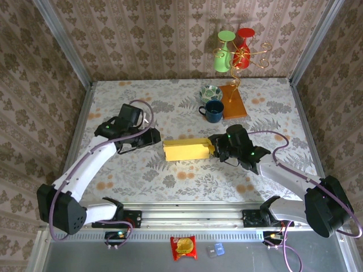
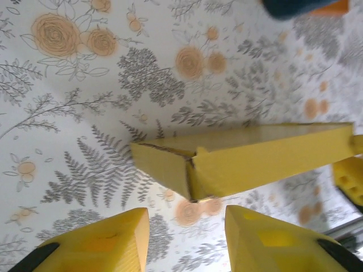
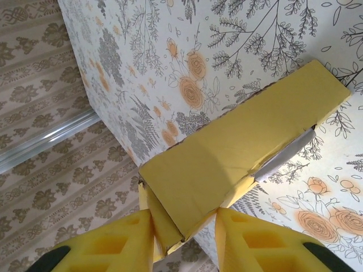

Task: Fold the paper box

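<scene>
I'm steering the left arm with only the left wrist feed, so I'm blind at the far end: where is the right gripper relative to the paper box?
Observer: The right gripper straddles the right end of the paper box. The right wrist view can't settle whether it is squeezing.
Operator: Any flap sticking out?
Observer: Yes, a whitish flap shows under the top panel along one long side.
Operator: What's behind the box?
Observer: A blue mug stands farther back on the table, apart from the box.
</scene>
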